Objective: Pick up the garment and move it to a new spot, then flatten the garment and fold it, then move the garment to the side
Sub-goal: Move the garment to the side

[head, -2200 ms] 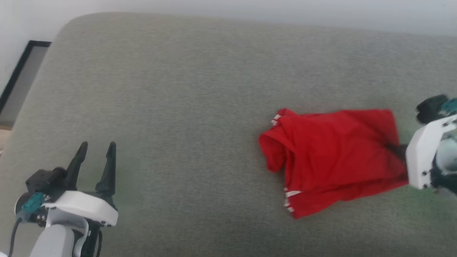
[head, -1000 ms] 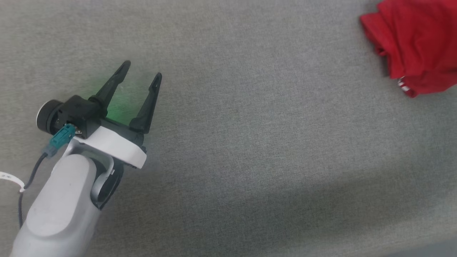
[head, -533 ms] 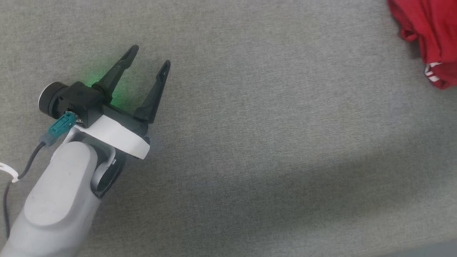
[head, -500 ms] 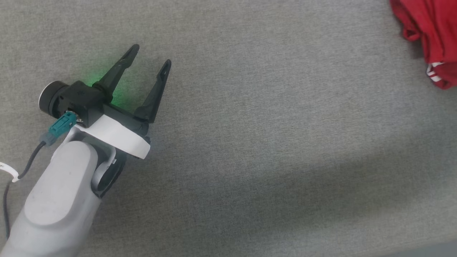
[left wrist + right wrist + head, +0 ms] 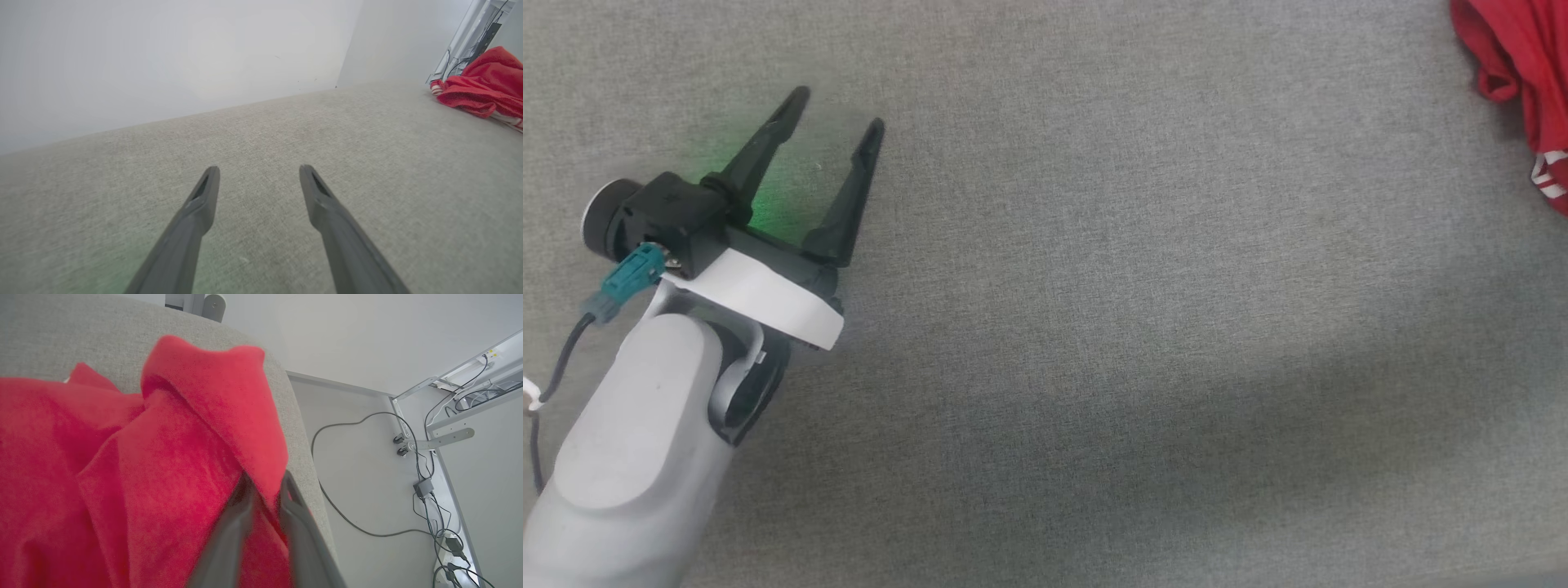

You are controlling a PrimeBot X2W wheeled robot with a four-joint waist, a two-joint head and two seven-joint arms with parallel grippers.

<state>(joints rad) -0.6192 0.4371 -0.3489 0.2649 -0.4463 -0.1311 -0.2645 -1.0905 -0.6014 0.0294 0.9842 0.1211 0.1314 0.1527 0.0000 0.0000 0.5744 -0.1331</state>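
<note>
Garment [image 5: 1515,49] at far right, cut off by the frame edge.
Head view: left gripper [image 5: 838,107] has its jaws released, well apart from it on the grey fabric surface [image 5: 1135,286]. Left wrist view: garment crumpled at the right, white wall [image 5: 163,61] beyond. Right wrist view: blurred right gripper [image 5: 267,479], jaws grasping a red fold; cables [image 5: 359,477] on the floor.

Left gripper [image 5: 838,108] spread wide over grey cushion [image 5: 1094,286]; garment [image 5: 1531,57] at right edge.
</note>
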